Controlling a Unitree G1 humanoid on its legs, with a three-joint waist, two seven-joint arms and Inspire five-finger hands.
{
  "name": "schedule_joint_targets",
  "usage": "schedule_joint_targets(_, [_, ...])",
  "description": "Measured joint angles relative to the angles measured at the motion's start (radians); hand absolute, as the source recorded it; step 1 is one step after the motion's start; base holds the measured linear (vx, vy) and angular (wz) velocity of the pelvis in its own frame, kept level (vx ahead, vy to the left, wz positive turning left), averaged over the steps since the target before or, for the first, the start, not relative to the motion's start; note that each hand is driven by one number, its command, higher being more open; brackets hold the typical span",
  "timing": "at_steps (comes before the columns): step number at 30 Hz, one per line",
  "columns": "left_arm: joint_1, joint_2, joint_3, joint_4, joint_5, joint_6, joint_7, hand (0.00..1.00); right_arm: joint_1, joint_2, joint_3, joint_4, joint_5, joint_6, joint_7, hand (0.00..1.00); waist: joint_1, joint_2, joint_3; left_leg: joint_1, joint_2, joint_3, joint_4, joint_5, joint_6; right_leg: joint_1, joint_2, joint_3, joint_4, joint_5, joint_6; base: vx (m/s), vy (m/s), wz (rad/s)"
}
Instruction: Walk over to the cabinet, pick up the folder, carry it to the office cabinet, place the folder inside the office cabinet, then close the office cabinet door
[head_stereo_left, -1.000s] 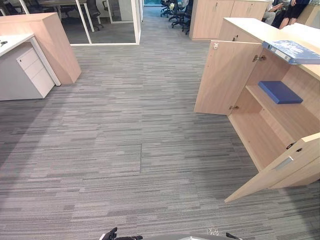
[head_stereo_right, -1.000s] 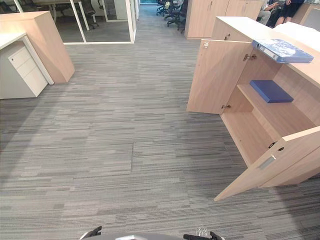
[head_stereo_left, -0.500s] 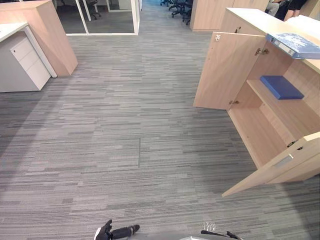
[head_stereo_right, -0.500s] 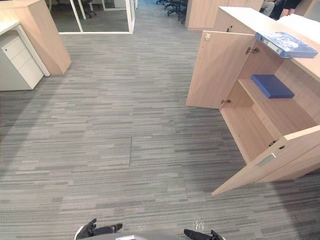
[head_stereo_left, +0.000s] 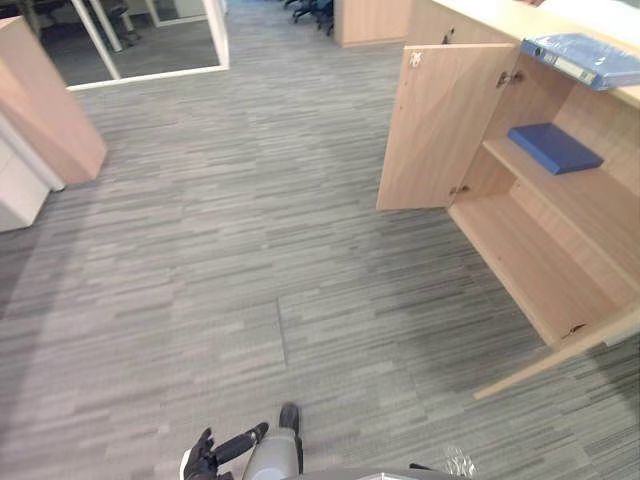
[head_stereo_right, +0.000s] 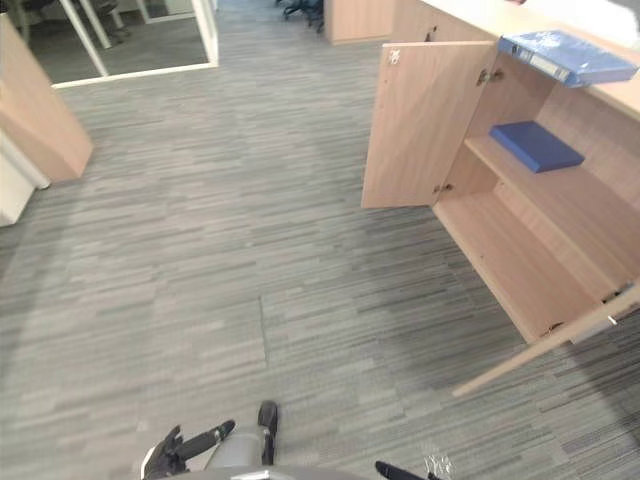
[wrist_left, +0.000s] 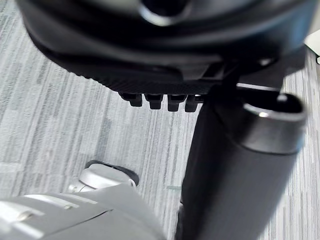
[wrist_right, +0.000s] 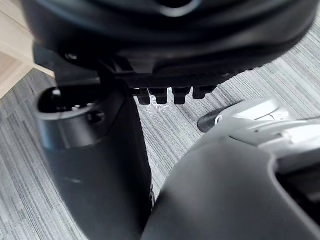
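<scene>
"Anything in its hands?"

"Nothing. The left hand (head_stereo_left: 200, 465) hangs low, its fingers loose and straight. The right hand (wrist_right: 175, 50) is slack and empty too."

"And the folder?"

"The blue folder (head_stereo_left: 585, 58) lies on top of the cabinet (head_stereo_left: 520, 262), well ahead on the robot's right. The cabinet's doors stand open, the far door (head_stereo_left: 440, 125) swung wide. A flat dark-blue file (head_stereo_left: 553, 147) rests on the shelf inside. Grey striped carpet (head_stereo_left: 250, 230) lies between."
</scene>
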Motion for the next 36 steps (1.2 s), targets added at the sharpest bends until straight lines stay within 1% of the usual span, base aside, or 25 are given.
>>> schedule_joint_targets(1, [0.003,0.000,0.008,0.010,0.000,0.002,0.004,1.00,0.010,0.011,-0.037,-0.006,0.001,-0.002,0.002,1.00,0.007,-0.011,-0.011,0.051,-0.025,0.035,-0.024,-0.019,0.033,-0.042,-0.029,0.036,0.099,0.036,-0.010,0.44,0.332,-0.61])
schedule_joint_targets(2, [0.019,-0.001,0.009,0.010,0.000,0.006,0.003,1.00,0.011,0.017,-0.063,-0.010,0.001,-0.004,0.002,1.00,0.004,-0.020,-0.026,0.112,-0.054,0.066,-0.059,-0.028,0.068,-0.083,-0.065,0.029,0.212,0.077,-0.043,0.43,0.316,-0.64])
schedule_joint_targets(3, [0.025,-0.002,0.009,0.009,0.000,0.007,0.003,1.00,0.010,0.019,-0.074,-0.016,0.001,-0.004,0.002,1.00,0.004,-0.023,-0.029,0.146,-0.071,0.084,-0.080,-0.033,0.080,-0.116,-0.090,0.017,0.290,0.101,-0.080,0.42,0.293,-0.63])
schedule_joint_targets(4, [0.035,-0.003,0.009,0.010,0.002,0.008,0.000,1.00,0.007,0.020,-0.083,-0.041,0.003,-0.009,0.003,1.00,0.002,-0.025,-0.029,0.220,-0.110,0.117,-0.129,-0.044,0.099,-0.194,-0.166,-0.057,0.461,0.181,-0.198,0.40,0.281,-0.47])
schedule_joint_targets(5, [0.040,-0.007,0.008,0.010,0.008,0.008,-0.002,1.00,0.007,0.019,-0.093,-0.075,0.003,-0.022,-0.002,1.00,-0.020,-0.017,-0.027,0.283,-0.140,0.128,-0.156,-0.050,0.143,-0.244,-0.260,-0.179,0.630,0.239,-0.279,0.39,0.266,-0.31])
schedule_joint_targets(6, [0.039,-0.009,0.007,0.011,0.017,0.009,-0.002,1.00,0.000,0.016,-0.094,-0.086,0.003,-0.023,-0.003,1.00,-0.033,-0.010,-0.020,0.315,-0.145,0.126,-0.160,-0.057,0.155,-0.259,-0.286,-0.241,0.704,0.221,-0.279,0.37,0.206,-0.20])
schedule_joint_targets(7, [0.033,-0.019,0.005,0.015,0.030,0.011,-0.002,1.00,-0.012,-0.001,-0.091,-0.085,0.003,-0.021,-0.003,1.00,-0.036,0.013,-0.008,0.377,-0.136,0.130,-0.177,-0.065,0.161,-0.276,-0.283,-0.343,0.782,0.138,-0.239,0.39,0.126,-0.31])
schedule_joint_targets(8, [0.030,-0.028,-0.006,0.019,0.035,0.011,-0.005,1.00,-0.022,-0.008,-0.089,-0.088,0.003,-0.021,-0.001,1.00,-0.034,0.039,0.008,0.429,-0.110,0.140,-0.194,-0.064,0.161,-0.278,-0.232,-0.438,0.769,0.041,-0.161,0.37,0.079,-0.47])
schedule_joint_targets(9, [0.026,-0.030,-0.022,0.019,0.036,0.010,-0.010,1.00,-0.032,-0.008,-0.083,-0.093,0.003,-0.023,0.002,1.00,-0.035,0.053,0.025,0.462,-0.088,0.154,-0.199,-0.064,0.160,-0.279,-0.184,-0.499,0.715,-0.009,-0.121,0.28,0.014,-0.48])
schedule_joint_targets(11, [0.023,-0.030,-0.037,0.020,0.038,0.008,-0.021,1.00,-0.038,-0.009,-0.051,-0.117,0.004,-0.024,0.001,1.00,-0.037,0.060,0.035,0.494,-0.053,0.186,-0.210,-0.068,0.154,-0.312,-0.081,-0.561,0.488,-0.034,-0.085,0.23,-0.093,-0.43])
schedule_joint_targets(12, [0.019,-0.028,-0.037,0.019,0.038,0.006,-0.023,1.00,-0.039,-0.005,-0.043,-0.121,0.005,-0.026,0.000,1.00,-0.040,0.056,0.036,0.501,-0.048,0.189,-0.218,-0.073,0.146,-0.325,-0.060,-0.566,0.409,-0.022,-0.073,0.27,-0.164,-0.25])
schedule_joint_targets(13, [0.005,-0.026,-0.036,0.021,0.038,0.006,-0.024,1.00,-0.039,0.003,-0.034,-0.122,0.009,-0.028,-0.001,1.00,-0.045,0.049,0.039,0.521,-0.037,0.197,-0.249,-0.095,0.115,-0.348,-0.024,-0.563,0.255,0.028,-0.066,0.20,-0.130,-0.09])
schedule_joint_targets(14, [-0.004,-0.024,-0.036,0.024,0.039,0.006,-0.022,1.00,-0.039,0.003,-0.035,-0.120,0.013,-0.028,-0.001,1.00,-0.047,0.042,0.046,0.540,-0.032,0.203,-0.265,-0.106,0.103,-0.356,-0.007,-0.547,0.211,0.101,-0.083,0.26,-0.183,-0.16])
schedule_joint_targets(15, [-0.016,-0.031,-0.036,0.036,0.039,0.007,-0.018,1.00,-0.040,-0.003,-0.035,-0.102,0.021,-0.025,-0.001,1.00,-0.043,0.048,0.050,0.562,-0.005,0.211,-0.283,-0.111,0.081,-0.340,0.042,-0.538,0.171,0.148,-0.110,0.26,-0.190,-0.42])
schedule_joint_targets(17, [-0.017,-0.038,-0.030,0.042,0.039,0.007,-0.017,1.00,-0.047,-0.011,-0.036,-0.086,0.022,-0.027,-0.002,1.00,-0.042,0.070,0.052,0.569,0.037,0.227,-0.284,-0.121,0.050,-0.339,0.102,-0.523,0.156,0.131,-0.125,0.25,-0.207,-0.51])
schedule_joint_targets(20, [-0.037,-0.057,-0.006,0.046,0.040,0.008,-0.019,1.00,-0.033,0.008,-0.116,-0.061,0.023,-0.019,-0.001,1.00,-0.056,0.068,0.068,0.617,0.093,0.236,-0.256,-0.128,0.018,-0.280,0.159,-0.537,0.156,0.071,-0.133,0.20,-0.253,-0.07])
schedule_joint_targets(21, [-0.045,-0.065,0.005,0.045,0.040,0.007,-0.020,1.00,-0.021,0.023,-0.132,-0.061,0.024,-0.019,0.001,1.00,-0.063,0.062,0.068,0.610,0.120,0.232,-0.196,-0.146,-0.006,-0.249,0.178,-0.550,0.141,0.051,-0.137,0.18,-0.249,0.14])
schedule_joint_targets(24, [-0.047,-0.077,0.027,0.023,0.037,0.006,-0.036,1.00,-0.009,0.043,-0.183,-0.060,0.039,-0.017,0.003,1.00,-0.073,0.048,0.061,0.485,0.199,0.204,0.128,-0.178,0.001,-0.176,0.232,-0.568,0.051,0.046,-0.142,0.19,-0.241,0.02])
schedule_joint_targets(26, [-0.033,-0.093,0.078,0.002,0.016,0.009,-0.032,1.00,0.010,0.022,-0.174,-0.060,0.040,-0.019,0.011,1.00,-0.070,0.085,0.058,0.351,0.321,0.183,0.490,-0.114,0.070,-0.101,0.323,-0.546,-0.027,0.049,-0.148,0.19,-0.121,-0.56])
schedule_joint_targets(28, [-0.015,-0.090,0.095,-0.004,-0.015,0.012,-0.028,1.00,0.013,-0.001,-0.129,-0.044,0.040,-0.017,0.011,1.00,-0.065,0.096,0.060,0.306,0.374,0.175,0.656,-0.053,0.081,-0.050,0.374,-0.482,-0.062,0.051,-0.187,0.24,-0.011,-0.95])
schedule_joint_targets(29, [-0.008,-0.089,0.095,-0.011,-0.027,0.011,-0.027,1.00,0.011,-0.008,-0.107,-0.042,0.038,-0.010,0.006,1.00,-0.056,0.096,0.062,0.267,0.365,0.180,0.735,-0.101,0.075,-0.035,0.381,-0.434,-0.065,0.046,-0.204,0.33,0.043,-1.19])
schedule_joint_targets(31, [-0.015,-0.095,0.093,-0.040,-0.033,0.011,-0.026,1.00,-0.001,-0.021,-0.070,-0.036,0.038,-0.001,0.005,1.00,-0.042,0.084,0.074,0.204,0.308,0.182,0.742,-0.185,0.067,-0.011,0.379,-0.353,-0.087,0.053,-0.218,0.31,0.059,-1.22])
schedule_joint_targets(33, [-0.011,-0.093,0.092,-0.052,-0.034,0.008,-0.025,1.00,-0.014,-0.025,-0.042,-0.016,0.038,0.003,0.004,1.00,-0.020,0.076,0.078,0.155,0.251,0.176,0.621,-0.238,0.051,0.015,0.369,-0.283,-0.102,0.058,-0.197,0.27,0.072,-1.17])
schedule_joint_targets(35, [-0.012,-0.091,0.084,-0.063,-0.035,0.007,-0.023,1.00,-0.028,-0.028,-0.007,-0.016,0.038,0.005,0.001,1.00,-0.021,0.070,0.081,0.102,0.161,0.065,0.289,-0.230,0.027,0.054,0.347,-0.215,-0.124,0.035,-0.157,0.27,0.120,-0.94])
schedule_joint_targets(36, [-0.012,-0.091,0.083,-0.068,-0.037,0.007,-0.022,1.00,-0.032,-0.029,0.005,-0.017,0.038,0.005,0.001,1.00,-0.020,0.069,0.082,0.094,0.143,0.027,0.192,-0.214,0.017,0.063,0.342,-0.199,-0.129,0.029,-0.149,0.35,0.173,-0.73])
